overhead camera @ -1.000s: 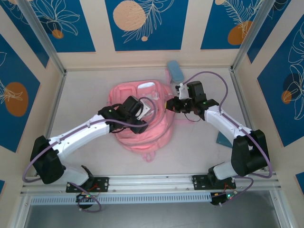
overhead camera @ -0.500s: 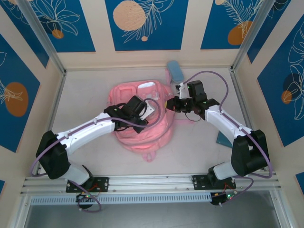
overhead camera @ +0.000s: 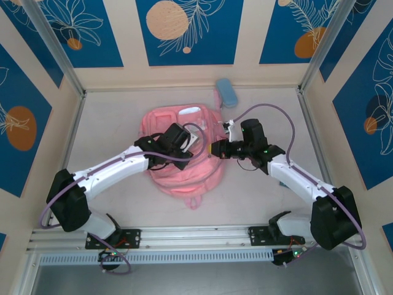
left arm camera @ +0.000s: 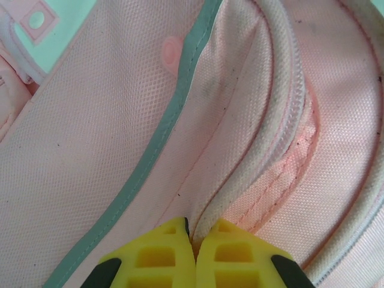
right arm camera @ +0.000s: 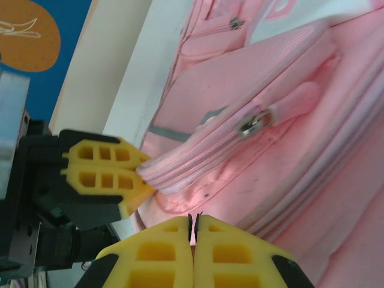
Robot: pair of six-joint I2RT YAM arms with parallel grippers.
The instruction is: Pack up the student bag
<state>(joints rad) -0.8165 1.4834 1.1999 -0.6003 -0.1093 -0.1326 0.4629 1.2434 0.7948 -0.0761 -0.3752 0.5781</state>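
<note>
Mid-worktop lies the student bag [overhead camera: 169, 120], front pockets up. Near its middle our left tool [left arm camera: 193, 231] has just snapped closed on the zipper seam — a second ago it stood open. Our right tool [right arm camera: 193, 225], jaws together, has slid in at 3 o'clock; whether it pinches fabric we cannot tell. We judge the bag braced for unzipping.

You are working in a robotics lab cell: aluminium frame posts [overhead camera: 55, 49], printed blue wall panels [overhead camera: 202, 43], a mounting rail [overhead camera: 196, 234].
</note>
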